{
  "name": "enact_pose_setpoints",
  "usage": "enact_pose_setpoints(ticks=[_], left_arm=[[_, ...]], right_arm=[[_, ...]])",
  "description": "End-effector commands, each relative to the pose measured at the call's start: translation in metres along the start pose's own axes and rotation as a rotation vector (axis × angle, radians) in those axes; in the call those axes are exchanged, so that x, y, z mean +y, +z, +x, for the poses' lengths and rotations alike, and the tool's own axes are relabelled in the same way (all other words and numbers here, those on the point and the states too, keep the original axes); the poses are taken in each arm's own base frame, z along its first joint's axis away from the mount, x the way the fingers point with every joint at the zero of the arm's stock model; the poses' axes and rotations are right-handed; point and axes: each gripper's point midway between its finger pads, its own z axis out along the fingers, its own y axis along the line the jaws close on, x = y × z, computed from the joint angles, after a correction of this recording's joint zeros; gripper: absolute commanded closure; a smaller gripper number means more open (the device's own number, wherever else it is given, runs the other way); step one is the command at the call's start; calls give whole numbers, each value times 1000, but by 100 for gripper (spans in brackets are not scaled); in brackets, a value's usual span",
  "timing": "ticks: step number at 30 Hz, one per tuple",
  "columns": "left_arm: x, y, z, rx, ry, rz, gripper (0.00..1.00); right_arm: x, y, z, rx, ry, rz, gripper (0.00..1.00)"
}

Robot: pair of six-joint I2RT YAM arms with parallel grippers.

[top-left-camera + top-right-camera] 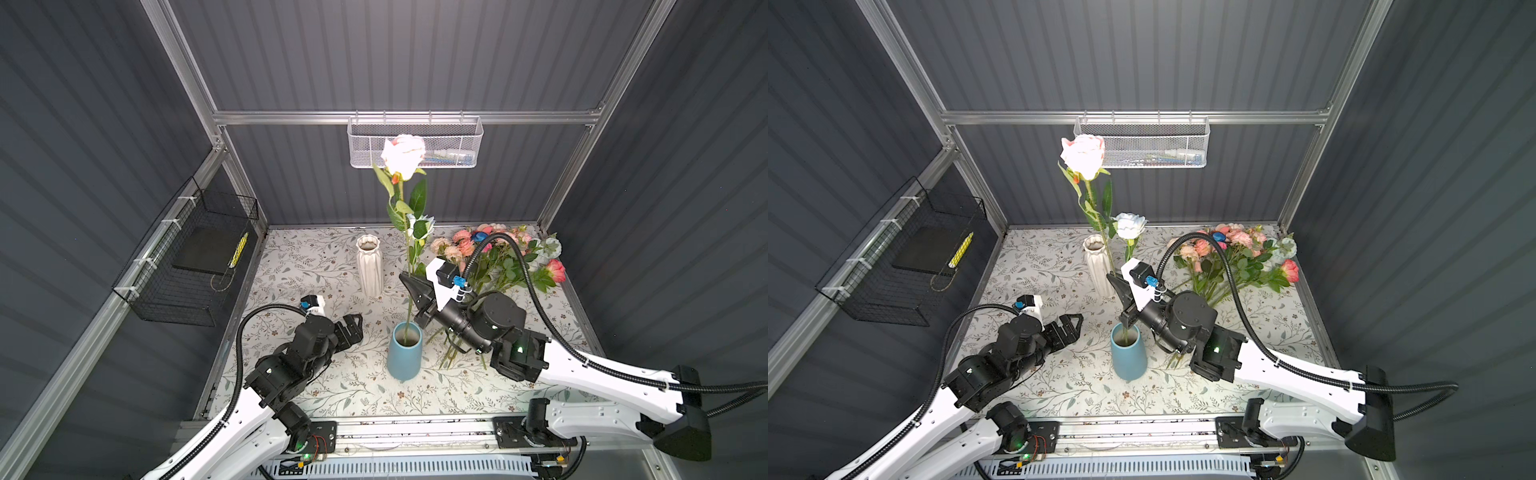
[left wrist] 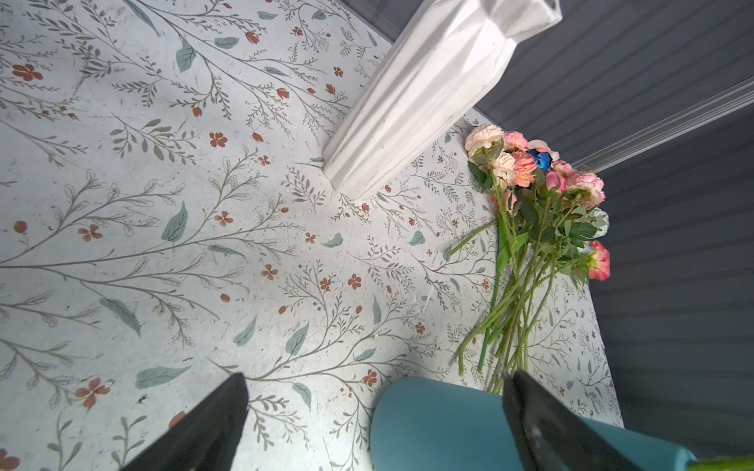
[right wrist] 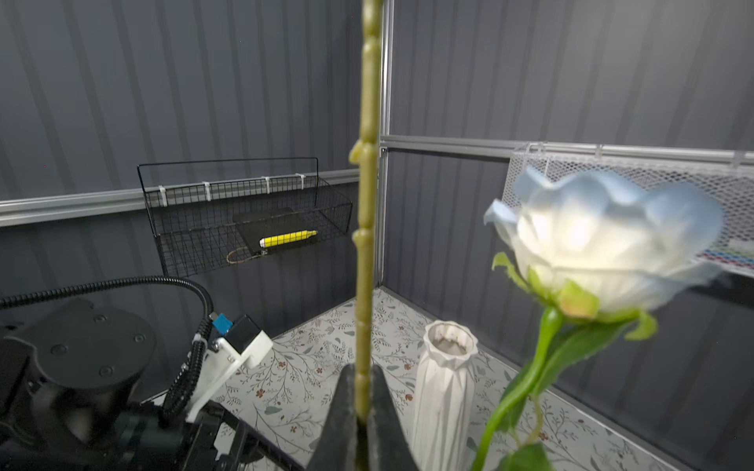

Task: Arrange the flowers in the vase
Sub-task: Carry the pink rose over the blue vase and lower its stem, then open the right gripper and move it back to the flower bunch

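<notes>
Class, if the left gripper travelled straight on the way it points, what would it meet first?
Probably the blue vase: in the left wrist view it stands just ahead of the open left gripper, partly behind one finger. Depth is unclear, so it might graze past towards the flowers lying beyond.

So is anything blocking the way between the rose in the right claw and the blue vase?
Nothing visible does. The right claw is shut on the rose stem, and the stem's lower end dips into the open mouth of the blue vase. The left claw sits open beside it, apart.
</notes>
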Motion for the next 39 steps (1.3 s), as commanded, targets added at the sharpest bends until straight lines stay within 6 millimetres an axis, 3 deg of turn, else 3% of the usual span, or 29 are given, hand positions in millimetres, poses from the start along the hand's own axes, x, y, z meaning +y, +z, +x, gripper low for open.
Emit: enact_pose_setpoints(ticks=[1, 5, 8, 10, 16, 21, 26, 30, 34, 39], left_arm=[[-11, -10, -10, -19, -2, 30, 0], [-10, -9, -9, -15, 0, 27, 0], [-9, -9, -9, -16, -3, 27, 0], [-9, -10, -9, -17, -3, 28, 0], [-9, -8, -8, -11, 4, 20, 0], [-3, -5, -3, -1, 7, 3, 0], [1, -3, -1, 1, 11, -14, 0], [6, 0, 2, 8, 17, -39, 0], [7, 2, 4, 16, 21, -44, 0], [9, 2, 6, 23, 24, -48, 0]], right_arm=[[0, 3, 34, 65, 41, 23, 100], [-2, -2, 66, 129, 90, 40, 87], [-3, -10, 81, 163, 129, 46, 62], [-5, -19, 76, 153, 155, 43, 51], [-13, -42, 81, 162, 228, 59, 39], [-25, -70, 86, 170, 307, 92, 31], [-40, -99, 105, 219, 362, 158, 28], [-67, -117, 144, 313, 394, 315, 28], [-109, -123, 195, 485, 541, 443, 30], [-159, -125, 231, 592, 686, 561, 35]])
